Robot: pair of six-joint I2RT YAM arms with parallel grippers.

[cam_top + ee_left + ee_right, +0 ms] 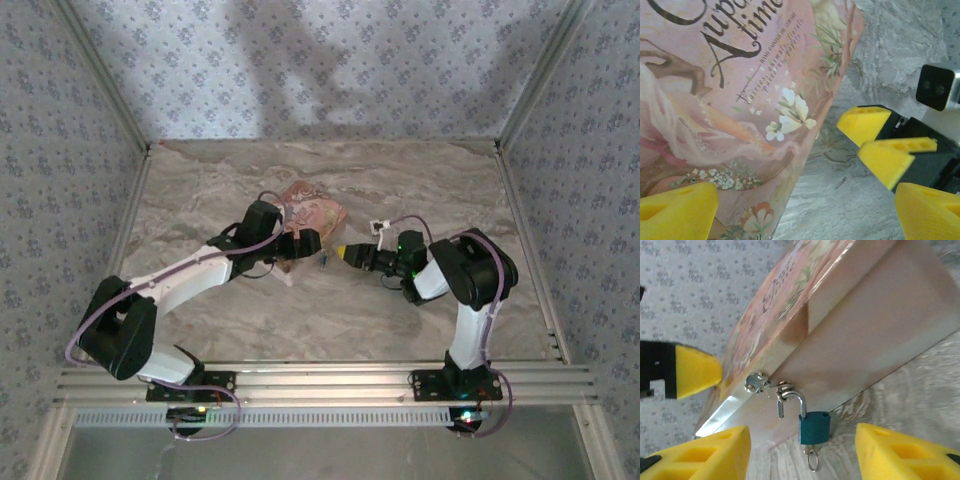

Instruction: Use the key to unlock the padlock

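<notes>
**Free room and obstructions.** The middle of the table (pixel 330 322) is occupied by the pink box (pixel 312 214), on whose side the padlock (pixel 814 427) is hung from a clasp (pixel 756 382). The way in from the right is taken by the right gripper (pixel 344 252). Between its spread fingers the padlock is seen untouched, with a strip of bare tabletop beneath it. The left side is closed by the left gripper (pixel 806 192), spread close against the box. Open surface is left toward the far wall (pixel 330 70) and the front rail (pixel 320 378).
</notes>
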